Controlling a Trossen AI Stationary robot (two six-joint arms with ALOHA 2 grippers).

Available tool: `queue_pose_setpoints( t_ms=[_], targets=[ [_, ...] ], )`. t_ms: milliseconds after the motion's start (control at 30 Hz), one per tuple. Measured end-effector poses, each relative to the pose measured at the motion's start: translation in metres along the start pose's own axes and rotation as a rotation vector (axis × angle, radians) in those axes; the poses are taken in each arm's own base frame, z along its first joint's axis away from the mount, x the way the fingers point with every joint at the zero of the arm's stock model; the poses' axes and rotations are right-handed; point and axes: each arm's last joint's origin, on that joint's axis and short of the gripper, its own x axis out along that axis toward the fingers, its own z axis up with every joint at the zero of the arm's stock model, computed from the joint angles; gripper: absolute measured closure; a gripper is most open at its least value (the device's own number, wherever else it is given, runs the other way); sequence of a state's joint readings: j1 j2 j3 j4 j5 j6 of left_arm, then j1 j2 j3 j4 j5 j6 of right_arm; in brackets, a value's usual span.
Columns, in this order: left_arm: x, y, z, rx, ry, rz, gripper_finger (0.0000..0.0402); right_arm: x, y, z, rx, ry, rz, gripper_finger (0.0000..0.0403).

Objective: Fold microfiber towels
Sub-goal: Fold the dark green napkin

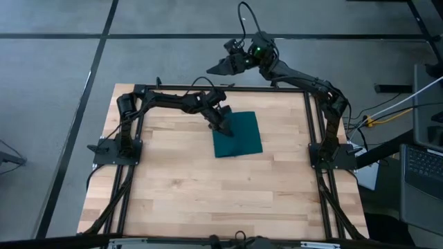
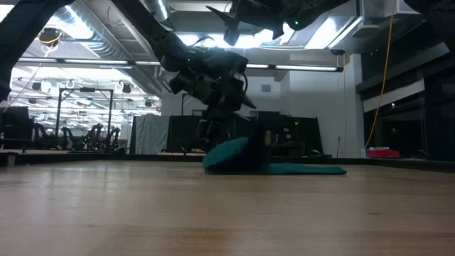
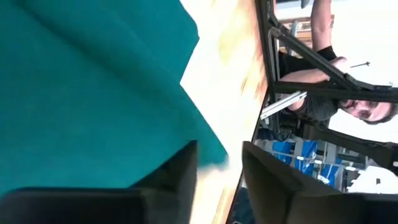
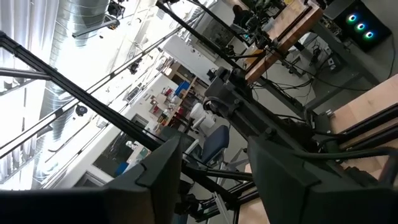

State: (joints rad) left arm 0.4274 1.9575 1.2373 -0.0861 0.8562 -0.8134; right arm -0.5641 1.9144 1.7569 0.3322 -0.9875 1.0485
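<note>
The teal-green towel [image 1: 243, 138] lies folded on the wooden table, right of the middle toward the far edge. In the low view its left part [image 2: 227, 154] stands up in a hump and the rest [image 2: 313, 169] lies flat. My left gripper [image 1: 224, 126] is low at the towel's left edge, open; in the left wrist view [image 3: 219, 152] one finger [image 3: 180, 174] stands over the cloth's corner [image 3: 208, 152] and the other over the background beyond the table's edge. My right gripper [image 1: 212, 68] is open and empty, raised high beyond the table's far edge. My left gripper stands open at the towel's left edge, reaching in at a shallow slant from the left. One finger [image 3: 183, 168] overlaps the cloth's corner in the wrist view. I cannot tell whether it touches the cloth.
A black metal frame [image 1: 313, 124] runs along the table's left, far and right sides. A person [image 3: 323, 93] shows beyond the table's edge in the left wrist view. Bare wood [image 1: 208, 194] stretches from the towel to the near edge.
</note>
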Motion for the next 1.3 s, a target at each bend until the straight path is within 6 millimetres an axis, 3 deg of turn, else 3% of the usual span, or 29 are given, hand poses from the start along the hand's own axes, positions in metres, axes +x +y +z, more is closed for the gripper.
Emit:
queue_pose_setpoints(
  t_ms=[200,467,700,767,967,1100,1300],
  targets=[
    [0.000,-0.001,0.000,-0.015,0.035,-0.041,0.0213,-0.008,0.001,0.006,0.002,-0.008,0.021,0.0200],
    [-0.009,0.005,0.007,-0.037,-0.034,0.001,0.0195,-0.019,0.002,0.013,-0.036,-0.052,-0.020,0.0204],
    [-0.010,0.006,0.008,0.000,-0.056,0.024,0.0194,-0.086,-0.025,0.020,0.046,-0.134,-0.447,0.0228],
    [-0.010,0.007,0.008,0.011,-0.069,0.040,0.0194,-0.107,-0.023,0.017,0.055,-0.127,-0.574,0.0232],
    [-0.015,0.014,0.009,0.035,-0.085,0.095,0.0194,-0.149,-0.030,-0.018,0.173,0.088,-1.005,0.0227],
    [-0.021,0.027,0.006,0.017,-0.090,0.146,0.0194,-0.154,-0.048,-0.050,0.285,0.216,-1.012,0.0217],
    [-0.031,0.041,0.008,0.007,-0.107,0.167,0.0194,-0.161,-0.069,-0.106,0.443,0.263,-1.037,0.0204]
  ],
)
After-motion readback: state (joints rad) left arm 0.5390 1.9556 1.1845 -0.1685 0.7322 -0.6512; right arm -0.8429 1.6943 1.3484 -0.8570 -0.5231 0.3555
